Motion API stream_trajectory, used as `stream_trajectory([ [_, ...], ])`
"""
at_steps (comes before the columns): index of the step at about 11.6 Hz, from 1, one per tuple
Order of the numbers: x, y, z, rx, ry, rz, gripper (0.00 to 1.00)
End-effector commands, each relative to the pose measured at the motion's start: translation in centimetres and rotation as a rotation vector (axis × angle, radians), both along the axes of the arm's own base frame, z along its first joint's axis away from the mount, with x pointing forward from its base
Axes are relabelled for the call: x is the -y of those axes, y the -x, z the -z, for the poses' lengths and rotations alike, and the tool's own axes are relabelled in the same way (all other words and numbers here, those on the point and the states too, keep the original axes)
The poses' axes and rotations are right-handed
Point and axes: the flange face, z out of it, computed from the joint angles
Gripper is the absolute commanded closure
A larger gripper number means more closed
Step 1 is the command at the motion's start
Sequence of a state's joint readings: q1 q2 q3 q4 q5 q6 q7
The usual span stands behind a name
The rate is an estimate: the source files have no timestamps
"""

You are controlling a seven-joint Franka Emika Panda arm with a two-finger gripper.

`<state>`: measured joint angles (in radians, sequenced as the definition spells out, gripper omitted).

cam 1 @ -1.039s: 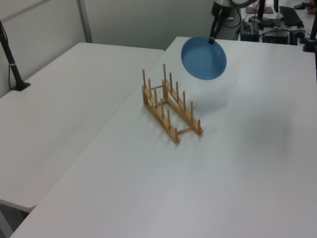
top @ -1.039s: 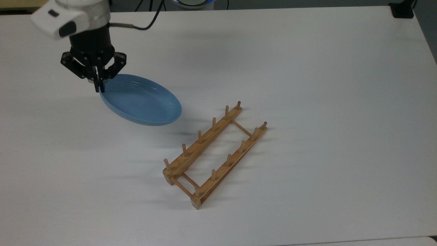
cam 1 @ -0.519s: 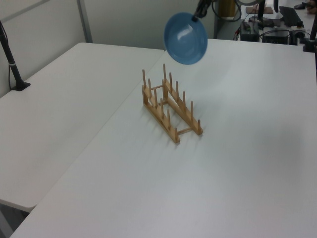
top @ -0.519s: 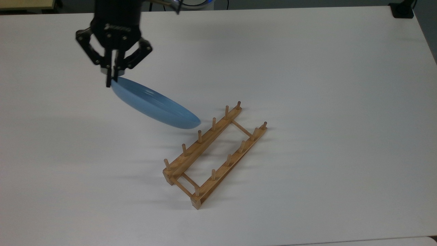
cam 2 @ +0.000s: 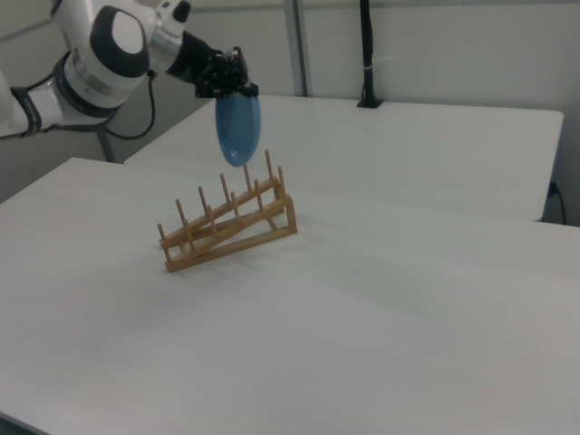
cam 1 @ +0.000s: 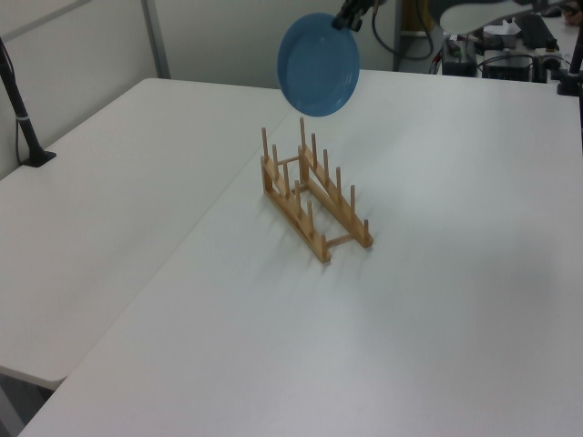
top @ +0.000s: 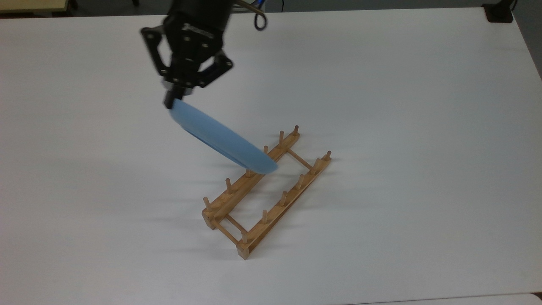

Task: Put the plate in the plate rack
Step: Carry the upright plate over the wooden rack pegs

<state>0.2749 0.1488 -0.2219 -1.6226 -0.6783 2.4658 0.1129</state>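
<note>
Top view: gripper point(top: 171, 101) fingers clamp the plate point(top: 222, 139) rim; plate hangs toward 4 o'clock, over the plate rack point(top: 266, 190).

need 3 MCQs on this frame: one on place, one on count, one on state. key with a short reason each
1. Where is the round glossy light-blue plate?
A. lying flat on the white table
B. in the air above the light-brown wooden plate rack
C. standing between the rack's pegs

2. How many upright pegs does each rail of the rack carry?
A. three
B. six
C. nine

3. What is the tool doing?
A. shut on the plate's rim
B. open above the rack
C. resting on the table

Key:
1 B: the left and right views show the plate hanging clear above the rack.
2 B: the top view shows six pegs per rail.
3 A: the plate hangs on edge from the tool's closed fingers.
</note>
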Motion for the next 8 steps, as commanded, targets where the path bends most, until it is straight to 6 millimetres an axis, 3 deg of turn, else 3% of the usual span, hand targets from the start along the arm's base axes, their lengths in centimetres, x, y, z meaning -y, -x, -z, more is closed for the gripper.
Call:
stream_trajectory([
  [1, -3.5, 1.0, 0.8, 0.043, 0.025, -0.027, 1.00],
  [3, -5.3, 1.3, 1.8, 0.026, 0.051, -0.026, 1.00],
  [5, -7.2, 1.8, 4.4, 0.012, 0.091, -0.023, 1.00],
  [8, -8.4, 1.5, 8.3, 0.016, 0.176, 0.022, 1.00],
])
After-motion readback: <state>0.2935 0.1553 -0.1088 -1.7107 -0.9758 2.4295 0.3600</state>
